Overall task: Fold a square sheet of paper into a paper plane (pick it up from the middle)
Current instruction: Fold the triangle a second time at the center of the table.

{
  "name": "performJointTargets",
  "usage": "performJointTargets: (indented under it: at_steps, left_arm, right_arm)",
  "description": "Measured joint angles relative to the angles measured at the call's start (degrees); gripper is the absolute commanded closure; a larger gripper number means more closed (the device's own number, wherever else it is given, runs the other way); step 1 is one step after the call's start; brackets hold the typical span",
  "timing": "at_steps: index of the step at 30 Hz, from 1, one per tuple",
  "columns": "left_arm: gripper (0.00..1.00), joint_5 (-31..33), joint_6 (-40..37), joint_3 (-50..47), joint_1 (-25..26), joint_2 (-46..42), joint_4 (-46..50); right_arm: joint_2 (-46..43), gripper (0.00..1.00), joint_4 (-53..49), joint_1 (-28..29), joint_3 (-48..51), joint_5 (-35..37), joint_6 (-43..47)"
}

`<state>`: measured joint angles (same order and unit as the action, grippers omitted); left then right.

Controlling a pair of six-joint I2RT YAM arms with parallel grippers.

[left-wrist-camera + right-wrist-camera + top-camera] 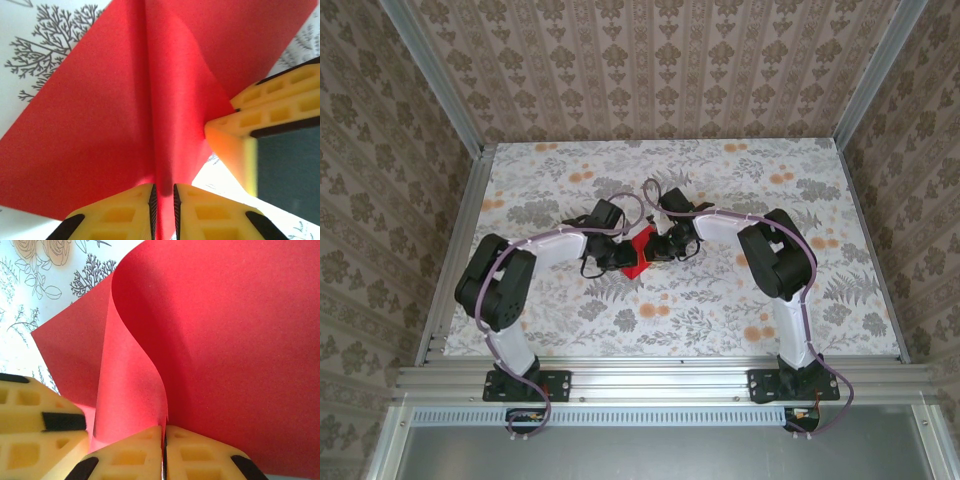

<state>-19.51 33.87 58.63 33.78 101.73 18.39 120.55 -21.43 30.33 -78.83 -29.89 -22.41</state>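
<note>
The square sheet of paper is bright red and sits bunched up between my two grippers over the middle of the floral table. In the left wrist view a raised ridge of the paper runs down between the jaws of my left gripper, which stand slightly apart around it. My right gripper is shut on a curled fold of the paper, which bends in an S shape above its pads. The right gripper's yellow fingers meet the paper's edge from the right. No finished paper plane shape is to be seen.
The table has a floral cover and is walled on three sides with patterned panels. Both arms reach inward from the near rail. The left gripper's finger crowds the right gripper closely.
</note>
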Motion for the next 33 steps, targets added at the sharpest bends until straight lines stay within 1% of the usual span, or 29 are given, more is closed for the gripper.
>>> performJointTargets:
  at_steps: [14,26,33]
  left_arm:
    - [0.89,-0.63,0.00,0.02,0.00,1.09,-0.02]
    - [0.89,-0.76,-0.04,0.13,0.13,1.53,0.28]
    - [0.90,1.75,-0.98,2.97,1.95,3.30,3.54]
  right_arm:
    - [0.02,0.88,-0.04,0.00,0.00,0.11,-0.02]
    - [0.02,0.82,0.09,0.00,0.02,0.09,-0.31]
    - [-0.31,0.82,0.50,0.00,0.28,0.15,-1.22]
